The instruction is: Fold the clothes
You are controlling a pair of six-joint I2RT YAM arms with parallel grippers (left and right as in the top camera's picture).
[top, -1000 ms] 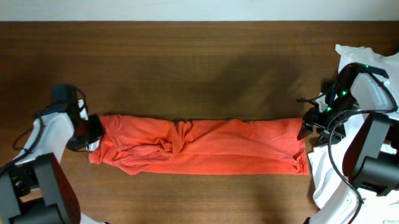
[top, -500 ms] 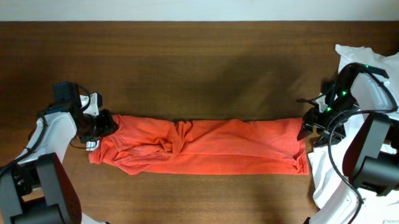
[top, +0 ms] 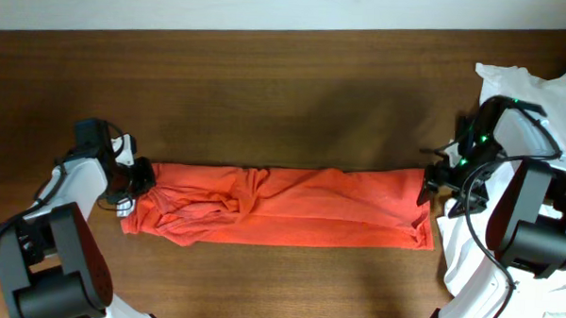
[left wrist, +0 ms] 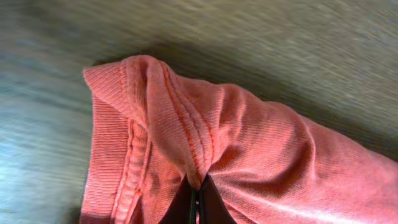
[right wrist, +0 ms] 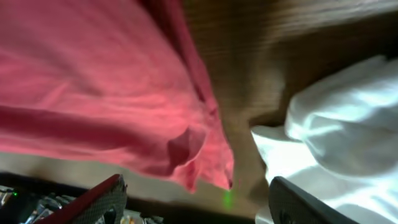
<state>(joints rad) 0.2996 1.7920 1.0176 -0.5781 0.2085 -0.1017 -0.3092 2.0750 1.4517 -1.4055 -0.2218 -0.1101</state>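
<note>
**Overhead view.** The orange-red T-shirt [top: 281, 208], folded into a long band, is lying across the middle of the counter [top: 285, 93]. The left tool [top: 141, 180] is meeting the band's left end. The right tool [top: 427, 183] is sitting at its right end, just beside the white clothes [top: 550, 93] heaped at the counter's right edge. How wide either tool is standing is not showing from here.

**Left wrist view.** The left tool [left wrist: 194, 208] is clenched, its dark tips pressing together on a ribbed fold of the orange-red T-shirt [left wrist: 261, 149]. The hem is bunching up over the counter [left wrist: 280, 37].

**Right wrist view.** The right tool [right wrist: 202, 200] is standing released, its fingers [right wrist: 106, 196] spread wide and grasping nothing. The corner of the orange-red T-shirt [right wrist: 93, 93] is lying on the counter below the gap between them. The white clothes [right wrist: 336, 124] are lying just beside it, with a strip of counter [right wrist: 249, 62] showing between.
</note>
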